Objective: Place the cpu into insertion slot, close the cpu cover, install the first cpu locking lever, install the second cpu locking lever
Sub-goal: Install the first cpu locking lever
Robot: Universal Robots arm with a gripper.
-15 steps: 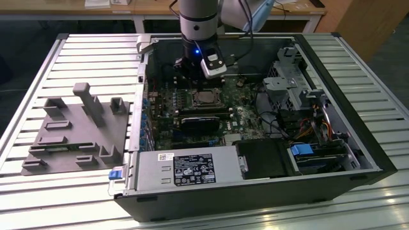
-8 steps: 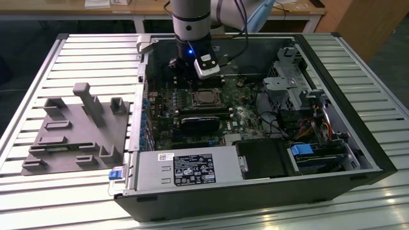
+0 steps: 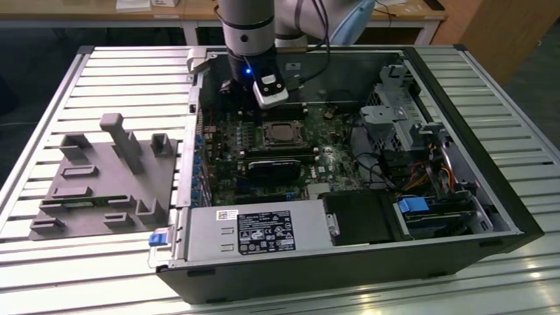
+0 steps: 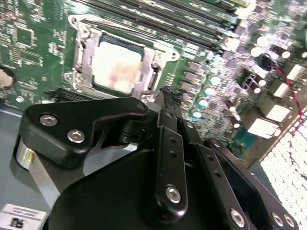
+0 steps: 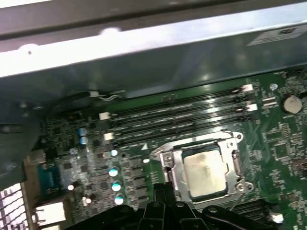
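Green circuit board (image 4: pixel 29 38) had the silvery square cpu (image 4: pixel 117 64) seated under thin silver cover (image 4: pixel 154 61), black gripper (image 4: pixel 169 93) sat clenched empty just beside

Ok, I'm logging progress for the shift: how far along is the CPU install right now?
Done: the cpu sits in the insertion slot, with the cpu cover lying flat around it. In hand: the gripper, shut and empty, hovers just beside that socket. Left: the two locking steps; I cannot tell whether either is done.

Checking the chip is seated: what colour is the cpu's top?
Pale silvery-grey; the cpu shows best in the second wrist view.
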